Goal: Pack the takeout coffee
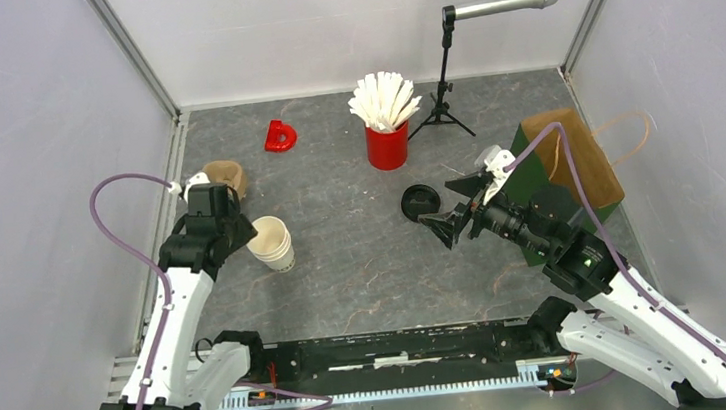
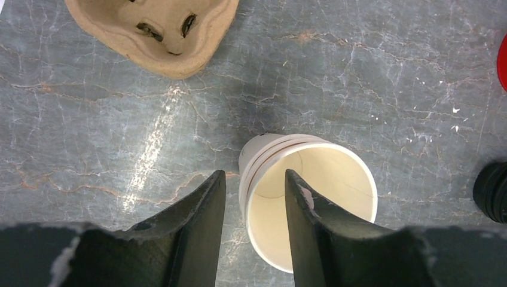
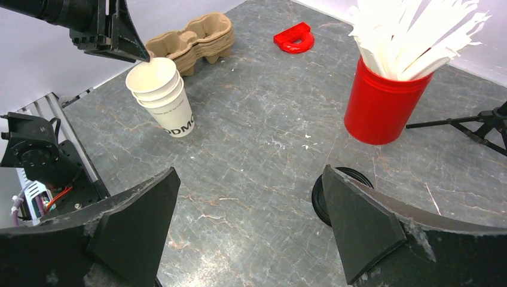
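The takeout coffee cups (image 1: 272, 242) stand nested in one upright stack, white with cream insides, left of the table's middle; they also show in the right wrist view (image 3: 160, 98). My left gripper (image 1: 239, 229) straddles the top cup's rim (image 2: 311, 197). One finger is outside the wall and the other inside, with gaps still showing on both sides. A round black lid (image 1: 420, 200) lies flat near the middle. My right gripper (image 1: 445, 227) hangs just right of it, wide open and holding nothing; its right finger hides part of the lid (image 3: 318, 200).
The brown pulp cup carrier (image 1: 225, 176) lies behind the left gripper. A red cup of white sticks (image 1: 388, 142) stands at the back centre, a red D-shaped piece (image 1: 280, 136) to its left, a microphone stand (image 1: 443, 87) to its right. A brown paper bag (image 1: 576, 159) sits at the right.
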